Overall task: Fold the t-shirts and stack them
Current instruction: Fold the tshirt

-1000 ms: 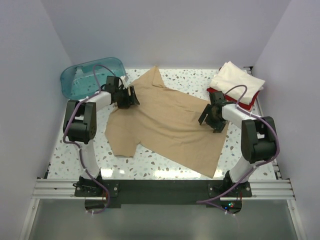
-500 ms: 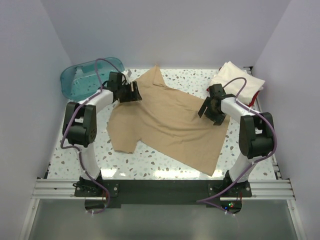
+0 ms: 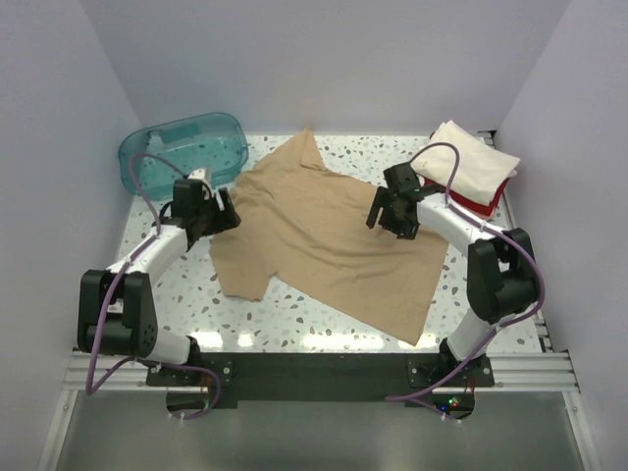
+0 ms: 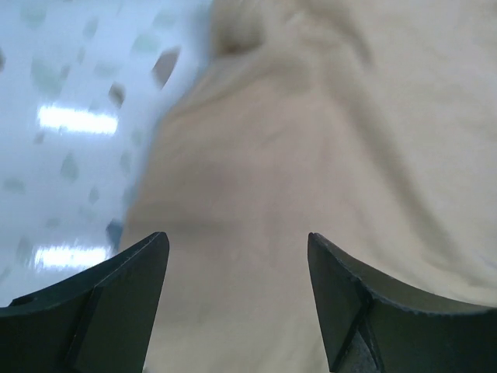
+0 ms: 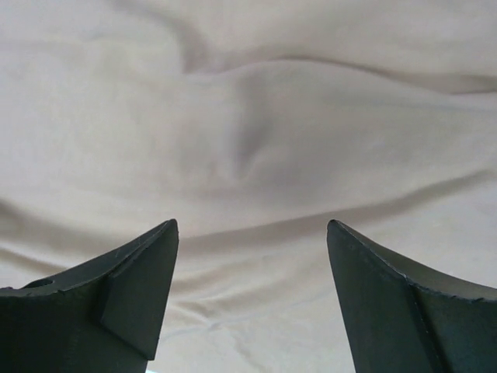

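The tan t-shirt (image 3: 329,240) lies spread out and slightly wrinkled across the middle of the table. My left gripper (image 3: 224,212) is open and empty at the shirt's left edge, near a sleeve; in the left wrist view (image 4: 237,260) tan cloth (image 4: 311,155) lies under the jaws. My right gripper (image 3: 381,214) is open and empty over the shirt's right part; in the right wrist view (image 5: 252,252) cloth (image 5: 248,116) fills the frame. A folded cream-white shirt (image 3: 466,160) lies on a red one (image 3: 488,205) at the back right. No pink shirt shows.
A translucent teal tub (image 3: 182,149) stands at the back left, just behind my left arm. The speckled table (image 3: 177,294) shows at the left and along the front edge. White walls close in the back and both sides.
My left arm has swung back toward the left and nearer, off the shirt's upper left part. My right gripper has moved left and farther over the shirt. Both are open and empty now.
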### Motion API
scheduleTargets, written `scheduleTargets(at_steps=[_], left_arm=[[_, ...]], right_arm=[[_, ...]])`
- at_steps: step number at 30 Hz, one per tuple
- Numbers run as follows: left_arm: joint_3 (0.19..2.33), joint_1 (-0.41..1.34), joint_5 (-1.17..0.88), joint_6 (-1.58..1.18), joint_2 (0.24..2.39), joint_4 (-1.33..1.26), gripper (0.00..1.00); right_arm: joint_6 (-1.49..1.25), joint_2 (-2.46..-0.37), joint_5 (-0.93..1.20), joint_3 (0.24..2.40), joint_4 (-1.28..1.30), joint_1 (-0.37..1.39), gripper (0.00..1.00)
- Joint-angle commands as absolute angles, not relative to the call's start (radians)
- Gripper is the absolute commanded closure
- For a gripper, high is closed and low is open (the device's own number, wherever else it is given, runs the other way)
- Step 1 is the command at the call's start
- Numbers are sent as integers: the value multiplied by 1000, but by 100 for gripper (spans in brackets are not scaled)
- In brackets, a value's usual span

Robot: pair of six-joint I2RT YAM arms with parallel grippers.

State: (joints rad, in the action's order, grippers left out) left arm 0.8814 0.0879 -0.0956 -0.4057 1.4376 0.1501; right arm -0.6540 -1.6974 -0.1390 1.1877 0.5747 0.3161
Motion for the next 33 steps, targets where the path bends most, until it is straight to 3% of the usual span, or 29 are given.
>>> scheduleTargets(at_steps=[1, 12, 20, 26, 27, 30, 33], left_arm=[[761, 11, -115, -479, 1379, 221, 24], [634, -54, -232, -486, 1336, 229, 26], [617, -52, -219, -494, 1373, 261, 38], [607, -52, -221, -488, 1373, 264, 69], [610, -54, -212, -486, 1371, 273, 80], [638, -54, -201, -476, 1353, 317, 99], [696, -54, -167, -457, 1310, 398, 100]], right_arm=[[-634, -1677, -132, 1221, 560, 380, 20], [-649, -1674, -117, 1180, 572, 446, 21], [-666, -1655, -109, 1128, 569, 449, 21], [-675, -1641, -110, 1088, 558, 451, 21], [-675, -1647, -110, 1082, 549, 451, 21], [-676, -1672, -120, 1071, 546, 453, 21], [-680, -1719, -121, 1066, 552, 451, 21]])
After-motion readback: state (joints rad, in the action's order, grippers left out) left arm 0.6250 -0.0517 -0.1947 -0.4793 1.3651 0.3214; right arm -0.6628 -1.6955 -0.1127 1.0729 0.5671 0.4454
